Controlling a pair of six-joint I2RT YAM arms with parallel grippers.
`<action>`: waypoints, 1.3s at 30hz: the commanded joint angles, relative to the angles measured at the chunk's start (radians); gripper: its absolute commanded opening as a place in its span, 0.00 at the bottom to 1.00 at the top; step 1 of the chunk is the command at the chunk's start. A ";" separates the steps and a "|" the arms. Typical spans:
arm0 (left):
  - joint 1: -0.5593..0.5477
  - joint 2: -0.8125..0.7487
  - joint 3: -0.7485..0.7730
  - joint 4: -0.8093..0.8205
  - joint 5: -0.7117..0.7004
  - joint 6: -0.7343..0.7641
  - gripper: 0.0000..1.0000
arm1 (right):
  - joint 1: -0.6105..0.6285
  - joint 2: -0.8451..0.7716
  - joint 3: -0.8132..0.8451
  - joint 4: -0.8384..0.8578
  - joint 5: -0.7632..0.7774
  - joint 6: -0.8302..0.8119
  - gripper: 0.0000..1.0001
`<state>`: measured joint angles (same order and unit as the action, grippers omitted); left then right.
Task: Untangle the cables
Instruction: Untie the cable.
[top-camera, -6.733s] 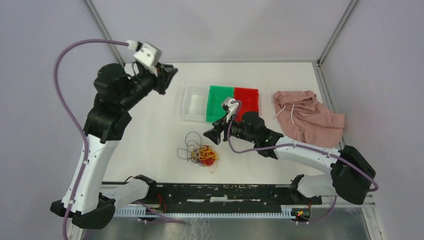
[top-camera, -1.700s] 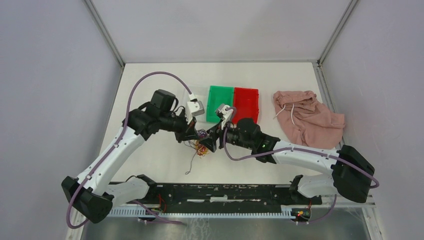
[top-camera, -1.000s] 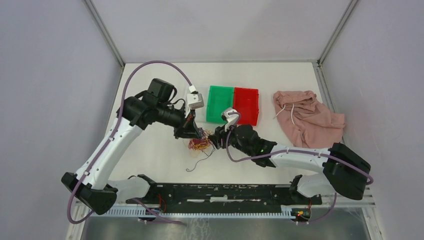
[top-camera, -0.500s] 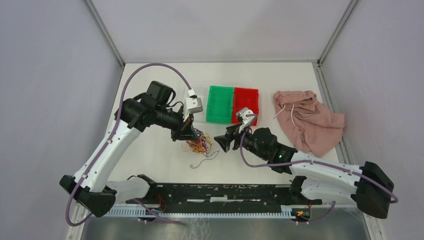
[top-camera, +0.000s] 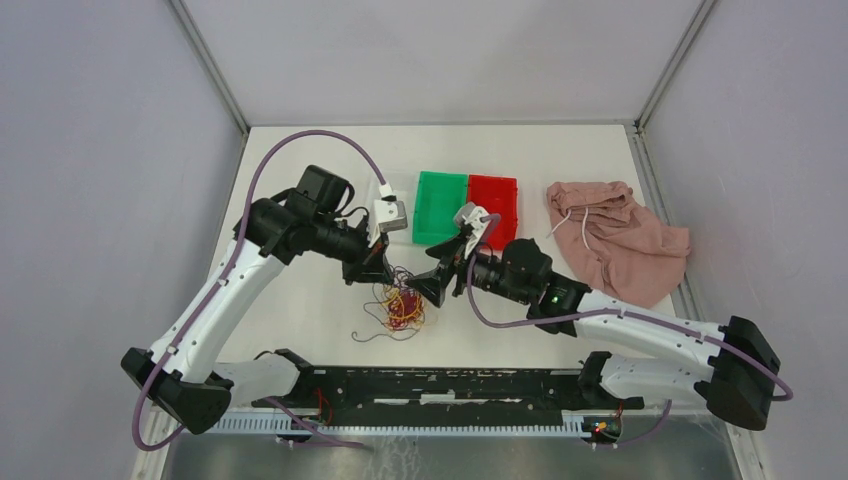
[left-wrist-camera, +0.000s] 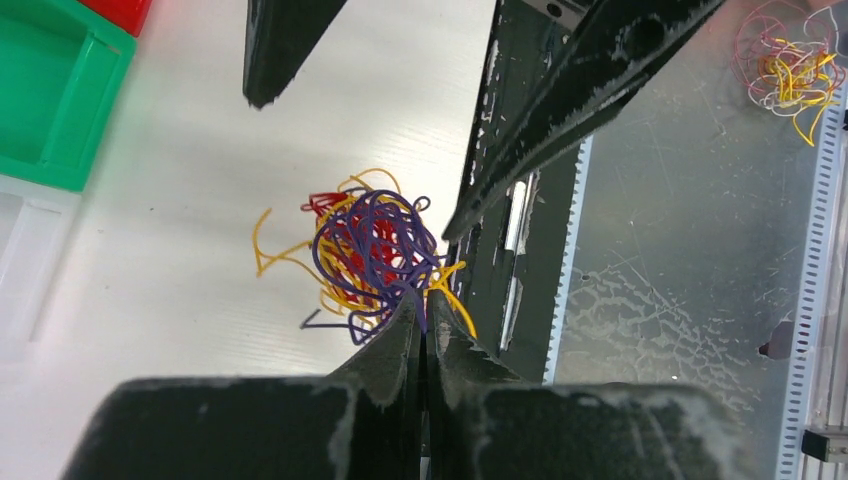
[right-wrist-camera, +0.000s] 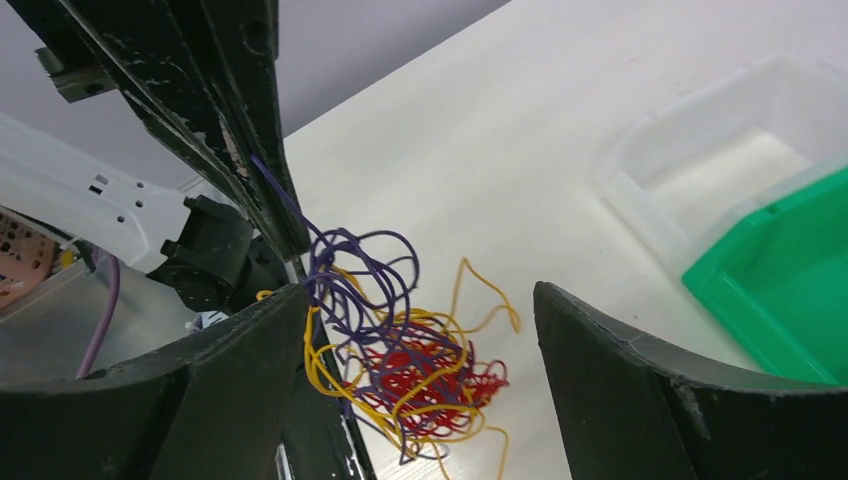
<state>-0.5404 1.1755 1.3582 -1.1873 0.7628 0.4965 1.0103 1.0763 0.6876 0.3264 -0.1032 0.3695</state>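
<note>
The cables (top-camera: 402, 305) form one tangled clump of purple, red and yellow wires hanging low over the table. My left gripper (top-camera: 383, 273) is above the clump and shut on a purple cable (left-wrist-camera: 424, 306) at its top. In the right wrist view the clump (right-wrist-camera: 420, 365) hangs between my right gripper's (right-wrist-camera: 418, 296) open fingers without touching them. That gripper (top-camera: 434, 287) stands just right of the clump, and its two fingers (left-wrist-camera: 560, 120) show beyond the clump (left-wrist-camera: 372, 248) in the left wrist view. A loose dark strand (top-camera: 375, 335) hangs from the clump.
A green bin (top-camera: 441, 207) and a red bin (top-camera: 494, 205) sit side by side behind the grippers, with a clear bin (right-wrist-camera: 715, 150) left of them. A pink cloth (top-camera: 615, 238) with a white drawstring lies at the right. The black rail (top-camera: 450, 385) runs along the near edge.
My right gripper has opened wide, pulled back to the right, then returned to the clump. The left gripper has shut on the purple cable and the clump has sunk lower.
</note>
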 joint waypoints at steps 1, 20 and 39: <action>-0.006 -0.004 0.039 0.019 0.037 0.038 0.03 | 0.011 0.054 0.080 0.112 -0.104 -0.001 0.90; -0.031 0.069 0.166 -0.088 0.156 0.041 0.03 | 0.049 0.269 0.170 0.204 0.187 -0.071 0.71; -0.039 0.096 0.392 -0.273 0.114 0.109 0.03 | 0.036 0.214 -0.033 0.160 0.433 -0.057 0.52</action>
<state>-0.5735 1.3060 1.6917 -1.4273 0.8211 0.5735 1.0603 1.3285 0.6750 0.5056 0.2478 0.3099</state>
